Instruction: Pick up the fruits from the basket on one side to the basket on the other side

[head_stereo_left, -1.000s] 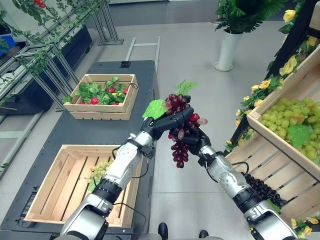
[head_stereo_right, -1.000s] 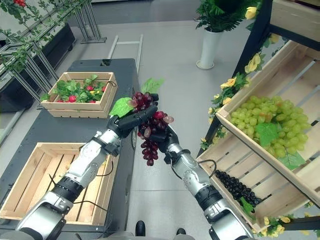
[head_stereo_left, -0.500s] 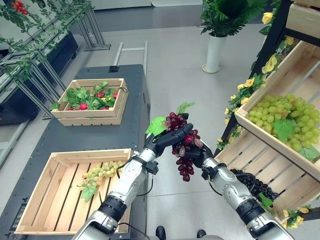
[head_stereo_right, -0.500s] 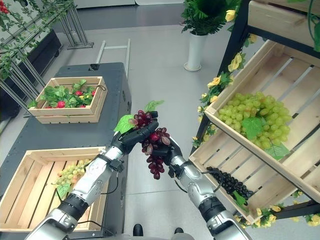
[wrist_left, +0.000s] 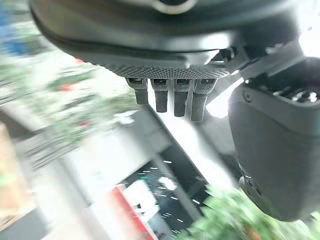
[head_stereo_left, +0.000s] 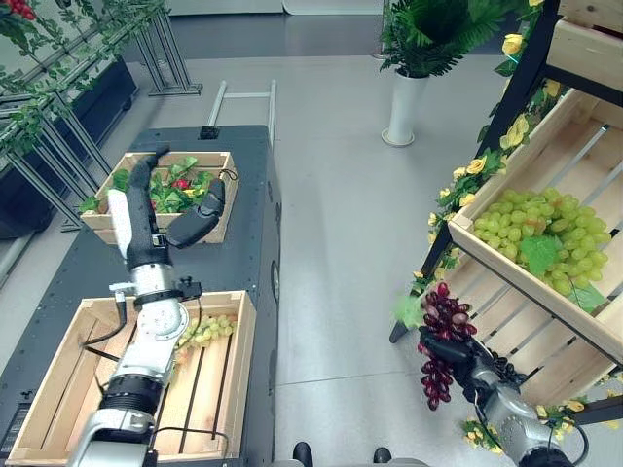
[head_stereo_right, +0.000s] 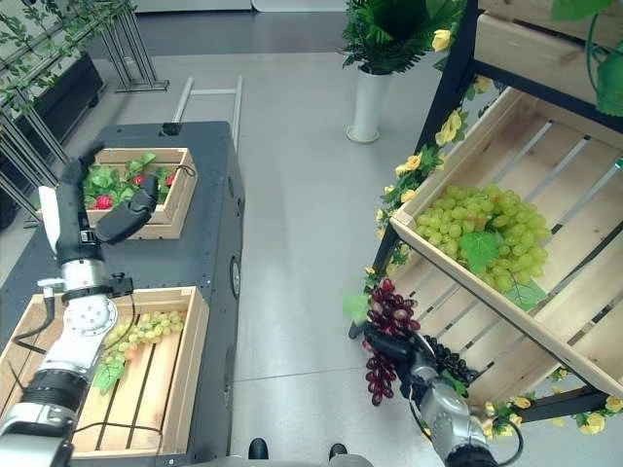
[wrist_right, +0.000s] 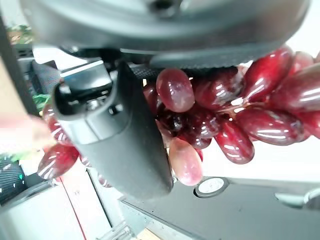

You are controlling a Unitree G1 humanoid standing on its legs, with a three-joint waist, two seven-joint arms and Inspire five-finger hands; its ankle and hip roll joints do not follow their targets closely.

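Shelves [head_stereo_left: 545, 282] of slanted wooden boxes stood at the robot's right, with green grapes [head_stereo_left: 540, 238] in the upper box and dark grapes [head_stereo_right: 448, 355] in the lower one. A dark bench [head_stereo_left: 243, 243] stood at its left. On the bench, a wooden crate [head_stereo_left: 238, 389] sat at the near edge with one small bunch of green grapes [head_stereo_left: 204, 331] lying in it. A smaller crate [head_stereo_left: 219, 195] with leaves and red fruit sat near the far edge.

The left hand [head_stereo_left: 161, 209] was up above the bench, between the two crates, with its fingers [wrist_left: 175, 97] straight and holding nothing.

The right hand [head_stereo_left: 458, 350] was low, off the bench, just beside the front of the lower shelf box. Its fingers [wrist_right: 115, 135] were curled round a bunch of red grapes [head_stereo_left: 440, 341], which hung down from the hand over the floor [head_stereo_left: 331, 243]. A green leaf [head_stereo_left: 409, 309] stuck out from the top of the bunch.

The bunch looked on its way to a box, but I could not tell which one. To do this step well, the hand should keep a firm hold near the stem, because the grapes swing loosely. It should lift the bunch clear over the box's front rim so no grape catches on the wood. Then it should lower the bunch until it rests inside before the fingers let go.
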